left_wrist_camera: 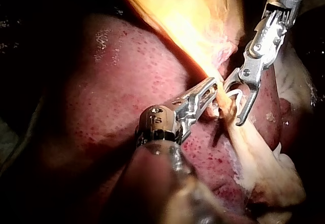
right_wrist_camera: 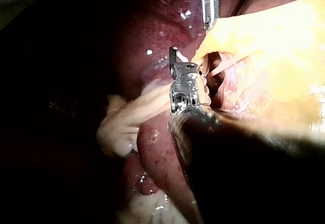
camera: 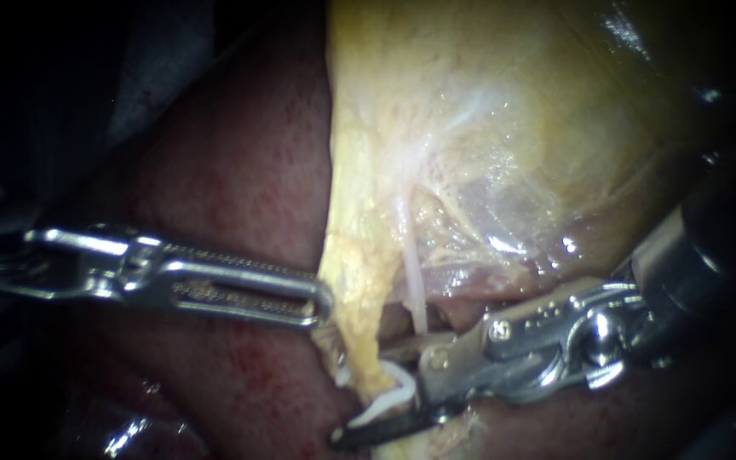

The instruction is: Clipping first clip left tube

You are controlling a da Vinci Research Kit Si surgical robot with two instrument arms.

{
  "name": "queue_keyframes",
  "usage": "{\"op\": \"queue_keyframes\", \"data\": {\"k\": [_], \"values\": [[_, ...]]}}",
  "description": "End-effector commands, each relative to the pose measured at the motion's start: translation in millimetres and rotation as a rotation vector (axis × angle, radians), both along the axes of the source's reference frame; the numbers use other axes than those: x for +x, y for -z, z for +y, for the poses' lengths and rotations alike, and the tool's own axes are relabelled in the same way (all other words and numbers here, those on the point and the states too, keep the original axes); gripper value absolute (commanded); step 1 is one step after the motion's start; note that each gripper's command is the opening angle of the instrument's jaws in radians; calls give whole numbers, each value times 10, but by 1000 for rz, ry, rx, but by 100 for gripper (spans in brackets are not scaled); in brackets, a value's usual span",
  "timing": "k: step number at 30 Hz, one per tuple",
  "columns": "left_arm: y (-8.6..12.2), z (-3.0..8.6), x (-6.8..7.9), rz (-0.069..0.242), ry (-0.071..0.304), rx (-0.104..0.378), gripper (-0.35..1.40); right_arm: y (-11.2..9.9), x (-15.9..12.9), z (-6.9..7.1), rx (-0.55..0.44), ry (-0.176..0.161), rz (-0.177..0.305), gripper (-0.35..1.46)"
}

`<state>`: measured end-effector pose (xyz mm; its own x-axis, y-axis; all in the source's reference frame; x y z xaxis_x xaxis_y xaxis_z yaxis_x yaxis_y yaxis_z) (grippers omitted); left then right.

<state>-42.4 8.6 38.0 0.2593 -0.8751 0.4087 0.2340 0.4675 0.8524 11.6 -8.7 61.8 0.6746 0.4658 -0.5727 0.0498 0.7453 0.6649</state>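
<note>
Two instruments meet in the endoscope view. The left instrument (camera: 321, 300) clenches the yellow edge of the gallbladder (camera: 470, 128). Just beyond its tip the right instrument (camera: 381, 399), jaws parted, carries a white clip (camera: 398, 388) straddling the left tube (camera: 358, 336).

Left wrist view: the clip (left_wrist_camera: 236, 96) sits just ahead of the left instrument (left_wrist_camera: 212, 89), with the liver (left_wrist_camera: 111, 82) beneath.

Right wrist view: the left instrument (right_wrist_camera: 209, 5) lies just ahead of the right instrument (right_wrist_camera: 177, 61).
</note>
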Motion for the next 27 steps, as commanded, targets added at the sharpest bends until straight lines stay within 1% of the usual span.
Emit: {"op": "queue_keyframes", "data": {"k": [1, 3, 8, 15, 19, 27], "values": [[0, 0, 0, 0, 0, 0, -35, 0, 0, 1, 3, -3, -2, 38], [0, 0, 0, 0, 0, 0, -35, -1, 0, 1, 3, -3, -2, 29], [0, 0, 0, 0, 0, 0, -35, 0, 0, 3, 22, -15, -13, 8], [0, 0, 0, 0, 0, 0, -35, -2, -2, 11, 50, -33, -29, -7], [0, 0, 0, 0, 0, 0, -35, -1, -2, 12, 56, -35, -32, -15], [0, 0, 0, 0, 0, 0, -35, -1, -3, 12, 60, -37, -34, -21]]}}
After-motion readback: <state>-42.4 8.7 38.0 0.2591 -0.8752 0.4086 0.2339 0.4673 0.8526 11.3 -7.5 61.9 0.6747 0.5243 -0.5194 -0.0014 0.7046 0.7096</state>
